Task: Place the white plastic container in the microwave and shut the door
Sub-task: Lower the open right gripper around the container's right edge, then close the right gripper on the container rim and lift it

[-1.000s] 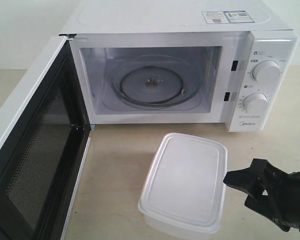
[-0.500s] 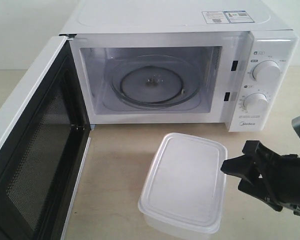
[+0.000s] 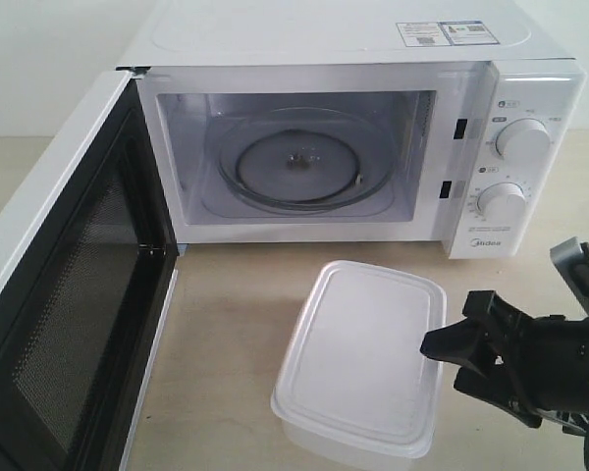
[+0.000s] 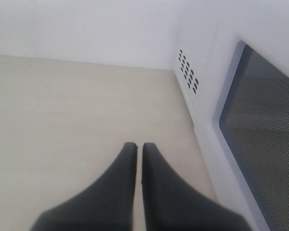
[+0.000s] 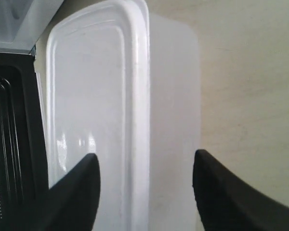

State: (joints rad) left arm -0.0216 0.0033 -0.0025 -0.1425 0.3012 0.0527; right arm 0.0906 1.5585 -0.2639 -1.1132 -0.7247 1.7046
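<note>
right end effector [image 3: 439, 366], partly cropped, has neared white plastic container [image 3: 363, 343]

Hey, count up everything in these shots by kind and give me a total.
White countertop microwave: 1
White mesh-lined door: 1
Round white knobs: 2
Clear glass turntable: 1
Translucent white plastic lidded container: 1
Black grippers: 2 (left gripper, right gripper)
Total: 8

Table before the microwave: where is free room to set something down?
Bare table lies between the open door and the white plastic container, plus a strip before the microwave. Crowded right of the container, by the right claw.
</note>
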